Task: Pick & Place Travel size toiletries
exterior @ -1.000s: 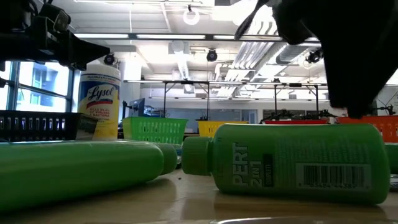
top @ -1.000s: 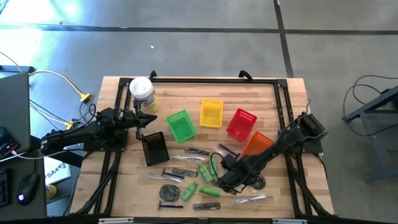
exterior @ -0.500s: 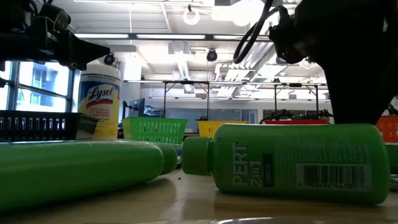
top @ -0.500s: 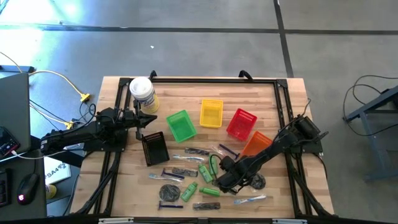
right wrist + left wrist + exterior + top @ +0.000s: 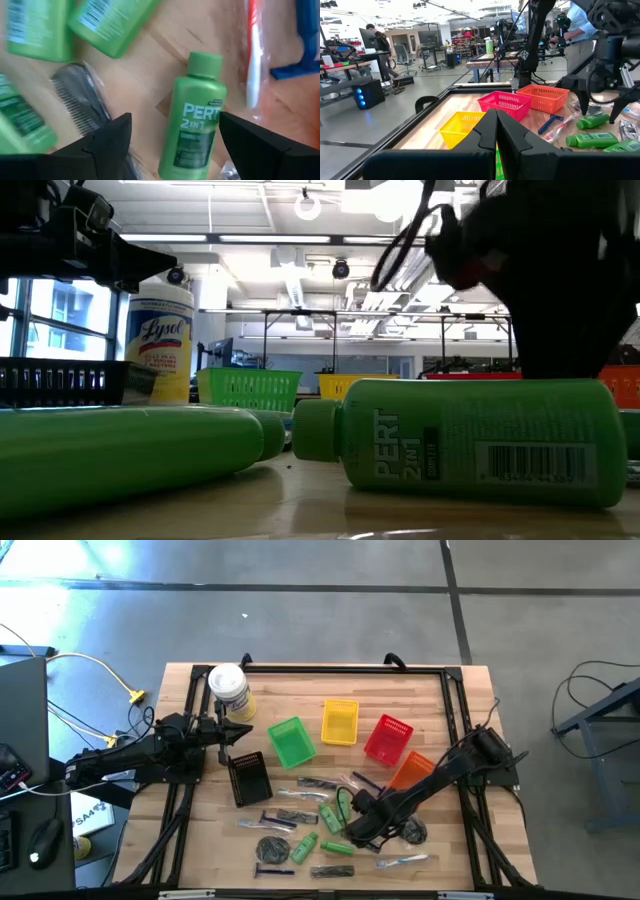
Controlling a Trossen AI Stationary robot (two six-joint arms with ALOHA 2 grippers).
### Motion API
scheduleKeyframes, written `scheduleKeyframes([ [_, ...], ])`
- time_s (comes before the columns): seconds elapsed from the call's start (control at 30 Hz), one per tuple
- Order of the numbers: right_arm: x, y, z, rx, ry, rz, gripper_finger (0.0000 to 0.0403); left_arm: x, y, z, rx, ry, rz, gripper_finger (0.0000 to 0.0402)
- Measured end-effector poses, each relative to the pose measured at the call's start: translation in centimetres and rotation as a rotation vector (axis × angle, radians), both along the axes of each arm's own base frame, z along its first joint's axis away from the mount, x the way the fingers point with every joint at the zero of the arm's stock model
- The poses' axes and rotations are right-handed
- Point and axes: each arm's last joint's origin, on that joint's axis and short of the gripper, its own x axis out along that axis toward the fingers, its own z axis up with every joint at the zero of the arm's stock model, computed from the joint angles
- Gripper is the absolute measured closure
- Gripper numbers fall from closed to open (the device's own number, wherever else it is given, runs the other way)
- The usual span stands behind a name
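We see a grey concrete floor [image 5: 330, 620] all around the wooden tabletop [image 5: 300, 690]. Beyond the tabletop, long ceiling lights [image 5: 250, 238] glow over an open workshop, windows [image 5: 40, 310] let in daylight, and workbenches [image 5: 495, 62] stand further back.

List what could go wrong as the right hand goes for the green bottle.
1. The open right hand straddles the green plastic PERT bottle, which lies flat and round: it may roll as the fingers close.
2. A black plastic comb lies close beside one finger and could get pinched or dragged along.
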Motion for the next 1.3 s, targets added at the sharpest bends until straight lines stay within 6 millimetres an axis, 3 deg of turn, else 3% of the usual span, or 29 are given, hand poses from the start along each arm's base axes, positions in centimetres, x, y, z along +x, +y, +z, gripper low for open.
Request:
scheduleKeyframes([
  [0.3,0.2,0.0,-1.0,0.025,0.04,-0.022,0.0125,0.0,0.0,0.0,0.0,0.0,0.0,0.0402],
  [0.73,0.3,0.0,-1.0,0.017,0.038,0.021,0.0283,0.0,0.0,0.0,0.0,0.0,-0.001,0.0402],
  [0.93,0.4,0.0,-0.9,-0.014,0.006,0.05,0.0281,0.0,0.0,0.0,0.0,0.0,-0.002,0.0402],
  [1.07,0.4,-0.4,0.6,-0.016,-0.053,0.076,0.0285,0.0,0.0,0.0,0.0,0.0,-0.003,0.0402],
  [1.17,0.1,-0.7,3.2,-0.029,-0.147,0.102,0.0294,0.0,0.0,0.0,0.0,0.0,-0.003,0.0402],
  [1.3,-1.2,-1.0,7.4,-0.183,-0.353,0.159,0.0291,0.0,0.0,0.0,0.0,0.0,-0.003,0.0402],
])
